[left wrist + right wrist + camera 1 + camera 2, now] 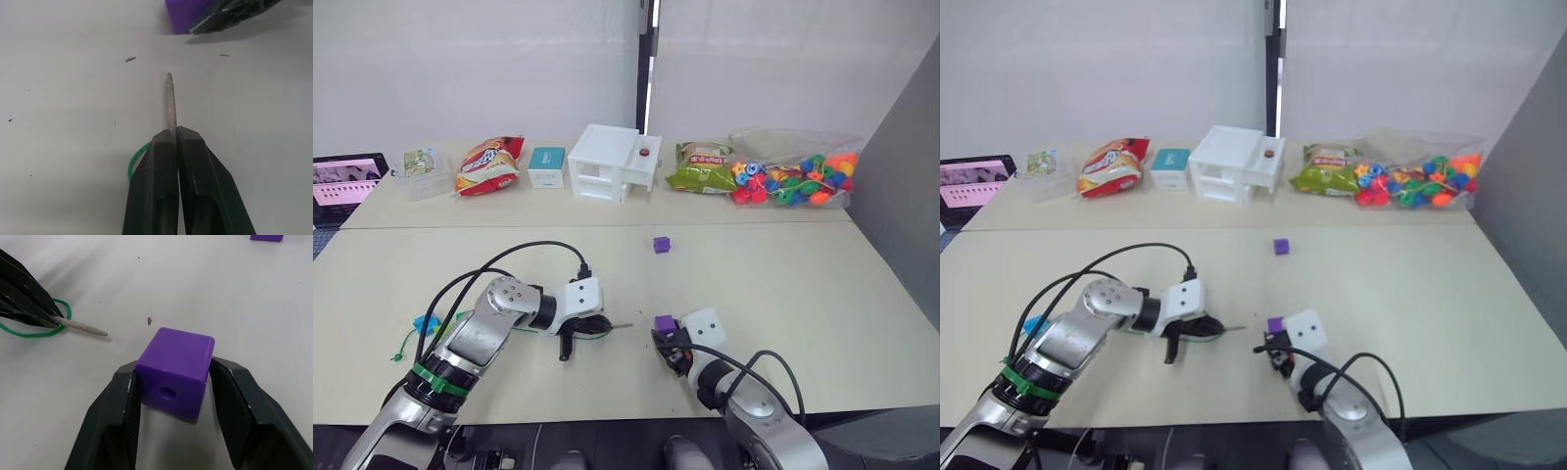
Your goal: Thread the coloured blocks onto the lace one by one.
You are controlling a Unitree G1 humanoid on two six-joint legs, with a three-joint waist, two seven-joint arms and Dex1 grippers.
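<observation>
My right gripper (176, 368) is shut on a purple block (177, 369), gripping two opposite sides so its hole faces the wrist camera. The block (664, 322) is held just above the table, near the front. My left gripper (176, 136) is shut on the lace, whose stiff pale tip (169, 98) sticks out toward that block with a short gap between them. The green cord (406, 343) trails back to the left, past a blue block (424, 322) lying by my left arm. A second purple block (661, 244) sits loose on the table farther back.
Along the back table stand a tablet (347, 179), a small clear box (419, 163), a red snack bag (489, 164), a teal box (547, 166), a white drawer box (612, 162), a green snack bag (700, 166) and a clear bag of round beads (795, 176).
</observation>
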